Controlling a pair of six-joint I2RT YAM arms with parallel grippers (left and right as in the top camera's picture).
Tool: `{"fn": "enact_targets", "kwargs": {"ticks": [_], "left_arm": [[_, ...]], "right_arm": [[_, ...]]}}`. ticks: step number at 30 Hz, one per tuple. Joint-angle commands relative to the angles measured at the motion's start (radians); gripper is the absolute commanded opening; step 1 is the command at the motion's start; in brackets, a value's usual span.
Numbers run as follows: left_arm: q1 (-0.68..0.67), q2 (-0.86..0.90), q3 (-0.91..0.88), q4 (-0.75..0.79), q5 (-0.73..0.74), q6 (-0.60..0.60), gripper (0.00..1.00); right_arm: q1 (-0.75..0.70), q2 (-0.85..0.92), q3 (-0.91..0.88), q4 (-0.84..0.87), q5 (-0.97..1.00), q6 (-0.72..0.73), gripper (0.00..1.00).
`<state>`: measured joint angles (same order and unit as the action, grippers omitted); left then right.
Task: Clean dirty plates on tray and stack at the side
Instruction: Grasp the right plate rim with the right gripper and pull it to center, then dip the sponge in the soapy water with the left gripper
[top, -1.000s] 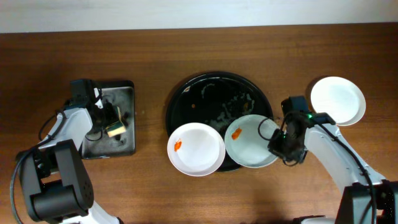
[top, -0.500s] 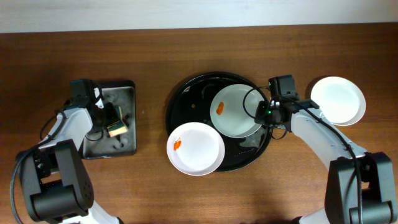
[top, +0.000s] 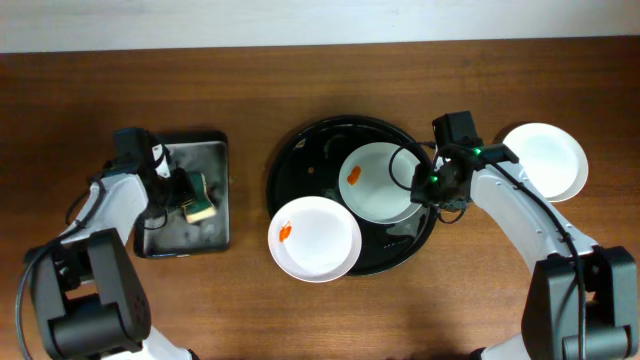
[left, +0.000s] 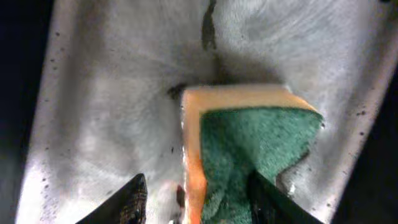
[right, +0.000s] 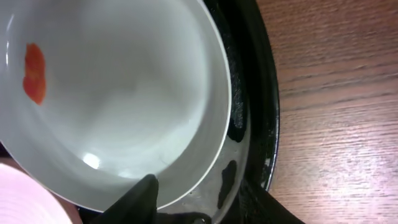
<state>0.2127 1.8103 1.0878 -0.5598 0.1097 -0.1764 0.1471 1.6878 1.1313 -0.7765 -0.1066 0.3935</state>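
**One plate clean, two dirty, sponge not in hand**

The clean plate (top: 543, 162) sits alone on the table at the far right, well apart from the black tray (top: 312, 160). No smear shows on it, so it looks like the start of the stack.

- **Centre plate:** The centre plate (top: 385, 190) lies inside the tray, right of the middle. It has an orange smear (top: 352, 175) on its left side.
- **Near plate:** The near plate (top: 320, 242) overlaps the tray's near-left rim and hangs out over the table. It also has a smear on its left. Neither plate is wiped.
- **Right gripper:** The right gripper (top: 428, 186) is at the centre plate's right edge. In the wrist view its fingers are spread wide, one over the plate's inside and one outside the rim. They are not pinched, and it appears to hold nothing.
- **Left gripper:** The left gripper (top: 183, 195) is low over the small metal tray (top: 175, 238) at the left. Its fingers are apart, and the sponge (left: 249, 134) lies partly between them, resting on the metal. They are not clamped on it.

I'd judge the task about a third done. What remains is to grip the sponge, wipe both smeared plates, and carry each one right onto the clean plate.
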Motion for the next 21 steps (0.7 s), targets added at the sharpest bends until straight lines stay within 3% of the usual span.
{"fn": "enact_targets", "kwargs": {"ticks": [1, 3, 7, 11, 14, 18, 20, 21], "left_arm": [[-0.001, -0.062, 0.027, -0.036, -0.024, -0.028, 0.52], [-0.003, -0.026, 0.024, 0.007, -0.128, -0.034, 0.52], [-0.089, 0.064, 0.022, 0.004, -0.117, -0.032, 0.45], [-0.124, 0.117, 0.022, 0.023, -0.293, -0.033, 0.26], [-0.114, 0.168, 0.023, 0.028, -0.430, -0.032, 0.25], [-0.059, 0.168, 0.058, 0.055, -0.438, 0.040, 0.25], [-0.061, 0.165, 0.073, 0.015, -0.362, 0.058, 0.25], [-0.059, 0.148, 0.114, -0.056, -0.261, 0.058, 0.33]], "right_arm": [[0.009, 0.009, 0.012, -0.006, -0.015, 0.015, 0.44], [0.010, 0.009, 0.012, -0.006, -0.017, 0.015, 0.44], [0.010, 0.009, 0.012, -0.014, -0.017, 0.015, 0.44], [0.010, 0.009, 0.012, -0.021, -0.018, 0.016, 0.44], [0.010, 0.009, 0.012, -0.037, -0.018, 0.016, 0.44], [0.010, 0.009, 0.012, -0.043, -0.018, 0.016, 0.44], [0.010, 0.009, 0.013, -0.046, -0.018, 0.016, 0.44], [0.010, 0.009, 0.013, -0.054, -0.018, 0.016, 0.44]]}}
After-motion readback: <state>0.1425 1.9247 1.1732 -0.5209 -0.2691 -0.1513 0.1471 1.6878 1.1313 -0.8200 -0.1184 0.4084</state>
